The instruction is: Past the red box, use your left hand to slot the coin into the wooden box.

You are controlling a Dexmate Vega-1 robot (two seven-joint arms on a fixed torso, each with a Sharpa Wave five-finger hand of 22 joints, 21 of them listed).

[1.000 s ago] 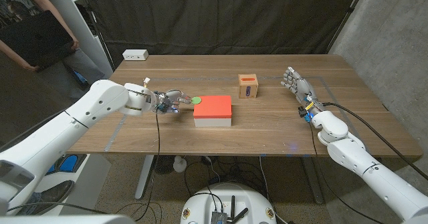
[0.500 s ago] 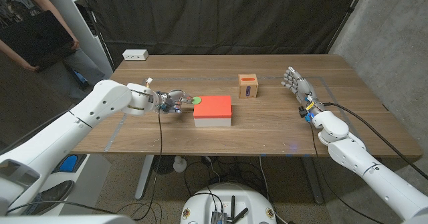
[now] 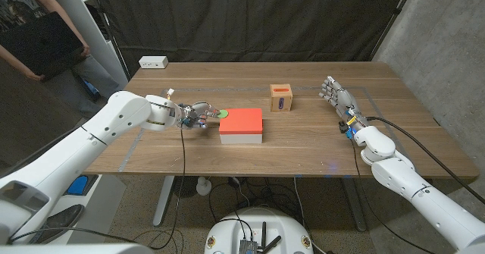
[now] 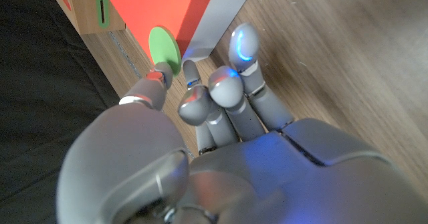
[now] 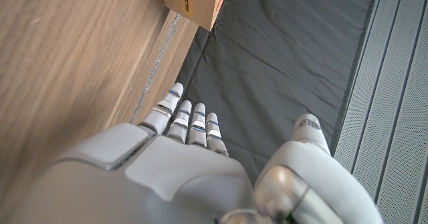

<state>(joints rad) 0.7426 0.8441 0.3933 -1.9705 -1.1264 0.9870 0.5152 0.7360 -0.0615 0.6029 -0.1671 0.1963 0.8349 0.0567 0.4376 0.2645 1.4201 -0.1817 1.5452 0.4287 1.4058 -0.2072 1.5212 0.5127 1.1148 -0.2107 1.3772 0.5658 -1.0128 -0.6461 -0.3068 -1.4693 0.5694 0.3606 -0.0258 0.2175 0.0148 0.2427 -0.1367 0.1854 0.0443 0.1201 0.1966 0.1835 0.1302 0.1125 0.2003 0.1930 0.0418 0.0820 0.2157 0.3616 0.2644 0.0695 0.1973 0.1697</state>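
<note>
While pinching flat round green coin (image 4: 164, 46), left hand (image 3: 194, 115) beside glossy red box (image 3: 242, 120), right hand (image 3: 336, 97) spread

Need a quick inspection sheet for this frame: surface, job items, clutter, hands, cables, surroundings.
Surface: brown wooden table, pale tape line along its left part.
Job's things: round green coin pinched in the left hand, at the far-left corner of the flat red box on a white base; small wooden box with a dark slot stands beyond the red box, toward the right.
Clutter: white rectangular power strip at the far left corner.
Hands: left hand holds the coin; right hand spread, holding nothing.
Cables: black cable hangs from the left wrist; another runs along the right arm.
Surroundings: black curtain behind; person at far left.
</note>
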